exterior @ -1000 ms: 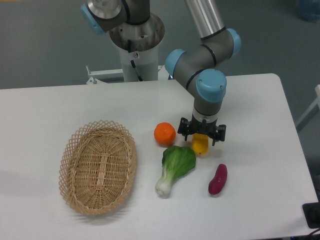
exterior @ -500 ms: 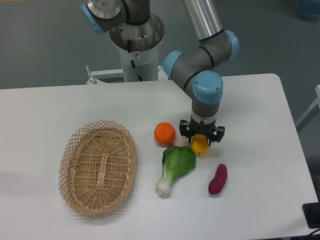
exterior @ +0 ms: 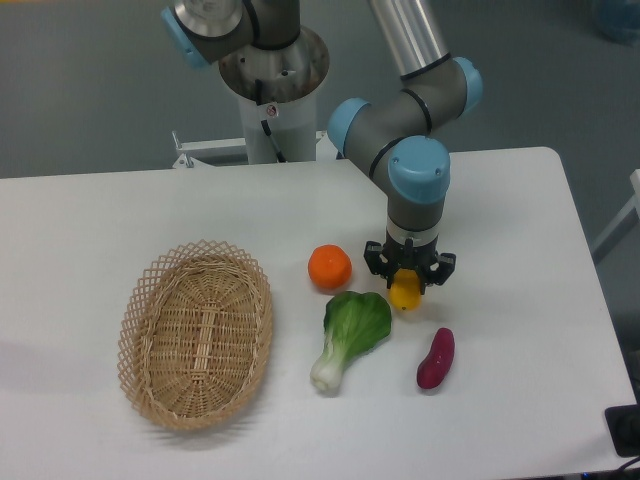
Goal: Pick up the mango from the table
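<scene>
The yellow mango (exterior: 404, 293) lies on the white table (exterior: 520, 250), right of the green leafy vegetable. Only its lower end shows below the black gripper body. My gripper (exterior: 407, 283) points straight down over it, its fingers closed in against the mango's two sides. The fruit still looks to be resting on the tabletop.
A round orange (exterior: 329, 267) sits left of the gripper. A bok choy (exterior: 350, 332) lies just below and left of the mango. A purple sweet potato (exterior: 436, 357) lies to the lower right. A woven oval basket (exterior: 197, 332) stands at the left.
The gripper's fingers have drawn in from a wide spread to a narrow grip on the mango. The mango and gripper have barely moved.
</scene>
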